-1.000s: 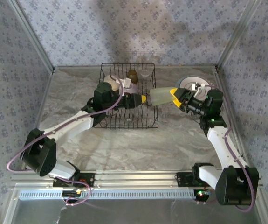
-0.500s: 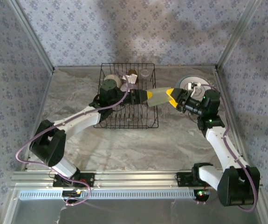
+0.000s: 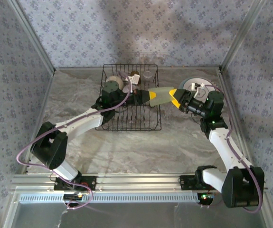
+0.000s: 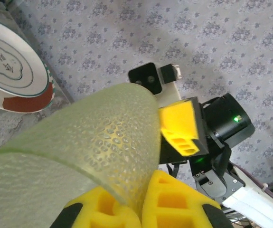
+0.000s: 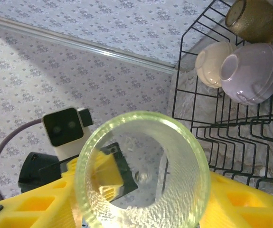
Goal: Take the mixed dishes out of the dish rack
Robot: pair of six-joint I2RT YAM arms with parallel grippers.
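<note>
A pale green, dimpled glass tumbler (image 3: 161, 96) hung sideways above the black wire rack's (image 3: 127, 127) right edge, its thin wall pinched by the left gripper (image 3: 151, 98), its round body clamped between the right gripper's (image 3: 174, 97) yellow ribbed fingers (image 5: 27, 204).

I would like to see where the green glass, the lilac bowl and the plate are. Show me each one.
glass (image 5: 141, 176), right wrist view, on its inner bottom.
lilac bowl (image 5: 252, 71), right wrist view, on its outer side.
plate (image 4: 10, 64), left wrist view, on its patterned face.
</note>
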